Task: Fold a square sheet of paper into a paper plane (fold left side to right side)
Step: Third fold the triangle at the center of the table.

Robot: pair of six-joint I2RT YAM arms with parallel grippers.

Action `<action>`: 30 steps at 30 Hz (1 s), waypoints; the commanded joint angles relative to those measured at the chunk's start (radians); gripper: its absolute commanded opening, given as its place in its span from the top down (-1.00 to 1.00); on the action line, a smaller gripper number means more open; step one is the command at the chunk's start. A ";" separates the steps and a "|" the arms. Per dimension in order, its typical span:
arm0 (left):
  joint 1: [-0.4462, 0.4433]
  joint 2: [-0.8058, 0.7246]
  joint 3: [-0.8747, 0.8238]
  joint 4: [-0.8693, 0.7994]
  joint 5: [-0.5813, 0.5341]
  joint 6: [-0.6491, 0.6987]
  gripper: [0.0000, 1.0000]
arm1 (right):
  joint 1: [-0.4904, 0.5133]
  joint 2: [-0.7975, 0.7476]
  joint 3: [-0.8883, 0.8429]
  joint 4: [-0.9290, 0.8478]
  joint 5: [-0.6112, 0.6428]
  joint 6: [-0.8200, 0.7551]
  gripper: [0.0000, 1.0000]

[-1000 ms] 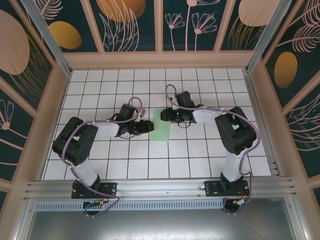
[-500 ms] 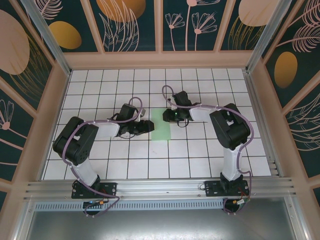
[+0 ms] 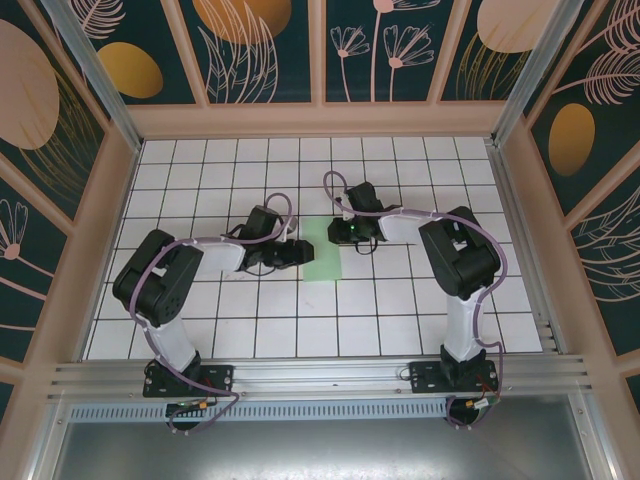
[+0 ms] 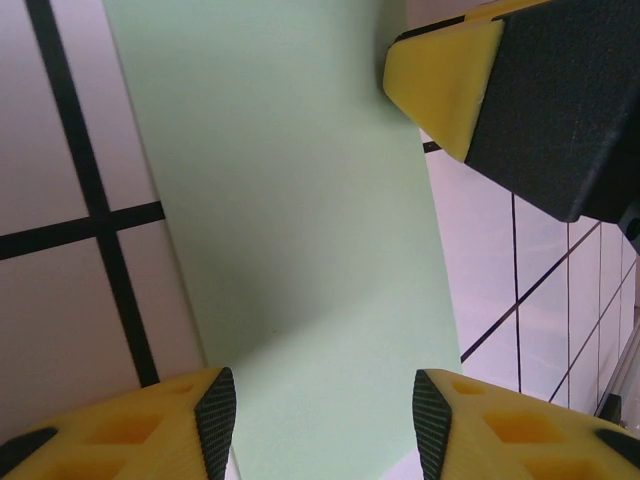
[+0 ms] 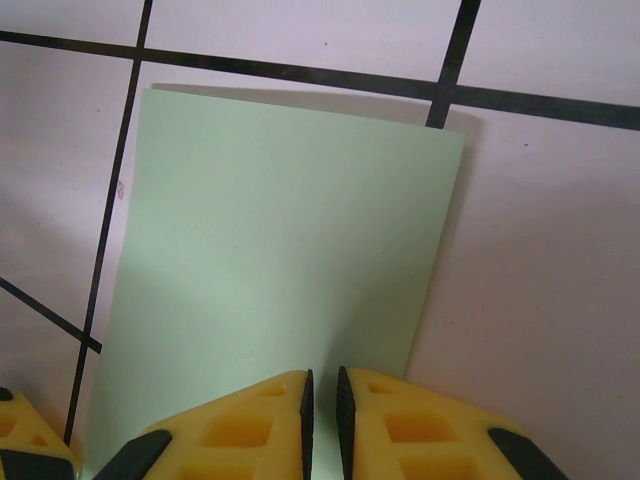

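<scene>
Right tool [image 5: 322, 385] first: its two yellow fingers are drawn almost together with only a thin slit between them, and the tips sit right at the near edge of the sheet of paper [image 5: 280, 230]. Whether that edge is actually caught in the slit, I can't tell from here. Over to the left tool [image 4: 325, 400]: jaws parted to a medium width, nothing between them, one black-padded tip on either side of the pale green strip as it hovers low over it. The sheet lies flat in the middle of the surface [image 5: 540, 250]. It reads as an upright rectangle rather than a square, roughly one tile across, so my read is that the left-to-right fold is already laid over and this is the moment of setting or checking that crease. Next up, I'd say: press along the folded edge without letting the thin stock skate, one tool pinning while the other works. As for materials, the paper is plain, matte and unmarked, with crisp corners and a faint shadow under the far edge. The surface is glossy white tile with black grid lines, likely slippery under paper. The fingertips are blocky yellow wedges, with dark pads showing on the left pair.
</scene>
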 commanded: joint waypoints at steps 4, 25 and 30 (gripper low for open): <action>-0.031 0.023 0.027 -0.086 -0.058 0.011 -0.08 | 0.003 0.024 -0.001 -0.049 0.027 -0.014 0.62; -0.028 0.117 0.258 -0.230 -0.251 0.030 -0.15 | 0.003 0.014 -0.003 -0.061 0.035 -0.017 0.62; -0.028 0.128 0.265 -0.244 -0.277 0.019 -0.15 | 0.003 0.014 -0.001 -0.061 0.033 -0.016 0.62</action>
